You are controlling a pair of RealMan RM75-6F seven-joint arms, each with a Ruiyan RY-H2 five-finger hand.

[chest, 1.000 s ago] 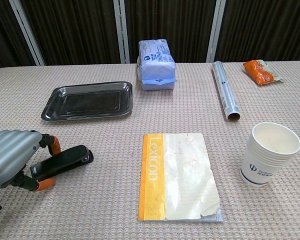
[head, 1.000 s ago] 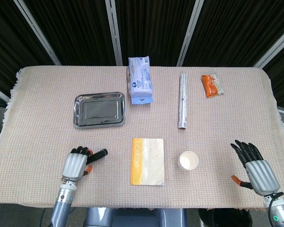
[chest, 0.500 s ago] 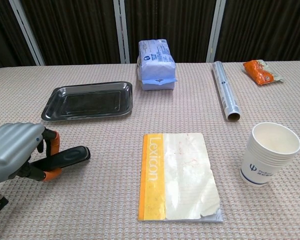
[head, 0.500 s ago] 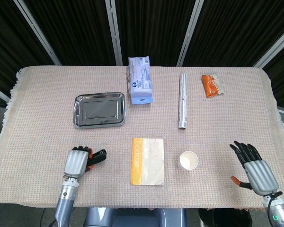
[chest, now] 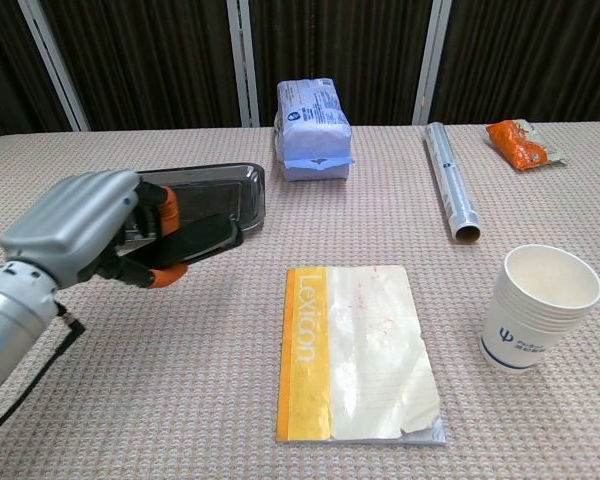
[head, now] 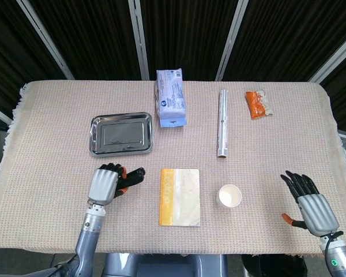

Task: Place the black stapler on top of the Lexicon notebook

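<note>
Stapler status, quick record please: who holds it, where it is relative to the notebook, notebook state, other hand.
stapler: gripped by the left hand, lifted off the cloth
position: left of the Lexicon notebook, not yet over it
notebook: flat on the table, cover bare
right hand: holds nothing, fingers apart, near the table's right edge
nearby: paper cup right of the notebook

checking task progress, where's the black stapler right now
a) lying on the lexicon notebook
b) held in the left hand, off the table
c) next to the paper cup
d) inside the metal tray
b: the left hand grips the black stapler, left of the Lexicon notebook.
</note>
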